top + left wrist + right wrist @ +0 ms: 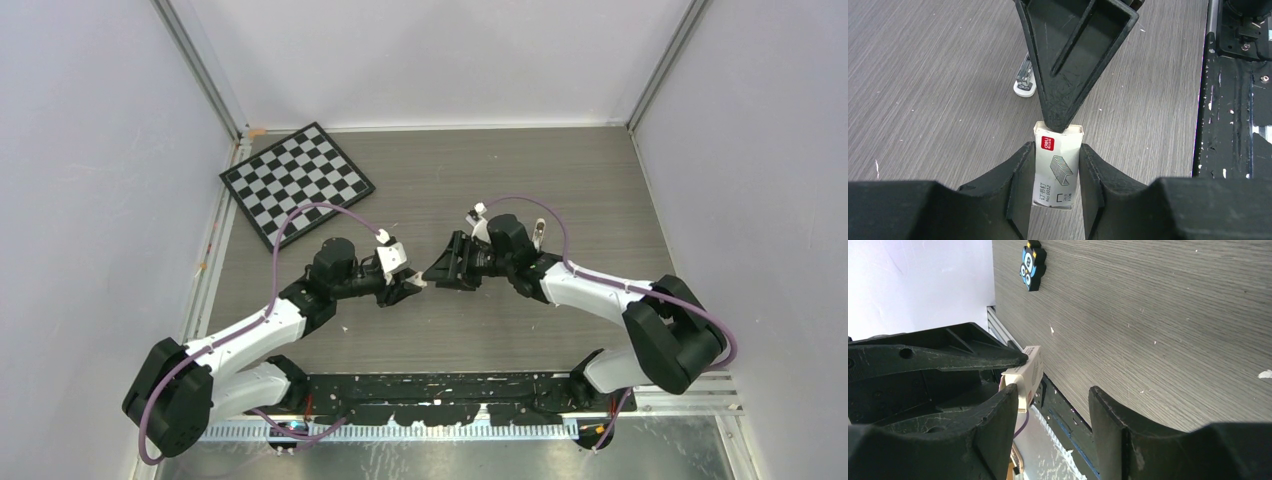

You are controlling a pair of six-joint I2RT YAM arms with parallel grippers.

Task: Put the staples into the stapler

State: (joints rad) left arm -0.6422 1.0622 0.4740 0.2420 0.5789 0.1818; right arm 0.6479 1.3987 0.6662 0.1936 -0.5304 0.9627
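— What does the overhead camera give you?

— The left claw and the right claw meet tip to tip over the middle of the table, both arms reaching inward from the near edge. A checkerboard lies flat towards the far left corner, well apart from them. From up there I cannot tell how the jaws stand.

— And the left wrist camera?

— Much plainer. The left claw is clamped on a small white box with a red mark (a drawing of a stack of staples is printed on its face), with one finger pressed to each long side. The tip of one right-claw finger touches the box's far end. Whether it goes inside, I cannot tell.

— Where is the stapler?

— The stapler lies on the table beyond that finger and is partly hidden by it. It is near the box but apart from it. Grey metal and a white end are what show.

— And the staples themselves?

— They are not to be made out, and I cannot tell whether they sit inside the box.

— The right wrist camera?

— The right claw stands partly open with nothing between its fingers. Through the gap you see wood grain, the table's edge and the pale floor beyond it. The box sits just at the tip of one of its fingers, with the left claw's dark finger lying along it. A small black-and-blue gadget lies on the table, well apart from both claws.
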